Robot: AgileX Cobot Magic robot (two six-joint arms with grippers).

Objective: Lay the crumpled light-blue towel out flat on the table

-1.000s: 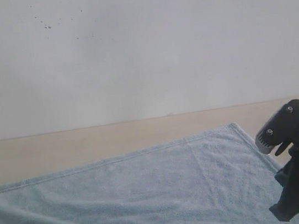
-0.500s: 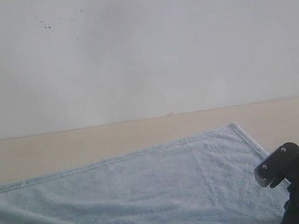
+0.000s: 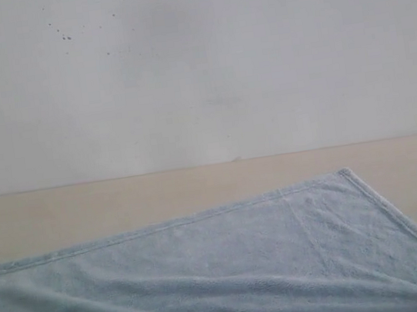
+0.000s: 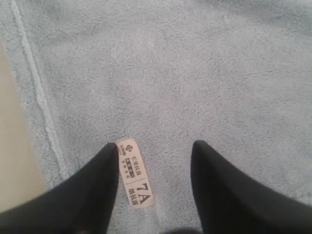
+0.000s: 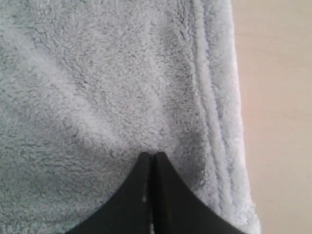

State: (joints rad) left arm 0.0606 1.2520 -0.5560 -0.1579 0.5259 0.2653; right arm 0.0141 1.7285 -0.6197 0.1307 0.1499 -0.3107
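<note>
Towel (image 3: pixel 209 272) noted lying mostly open on the tabletop (image 3: pixel 121 199), far corner squared out; shallow ridges are left to be smoothed. Left tool (image 4: pixel 155 146) is held wide over the label (image 4: pixel 134 173), nothing gripped. Right tool (image 5: pixel 152 156) is closed tight beside the hemmed edge; pinched cloth cannot be confirmed.
</note>
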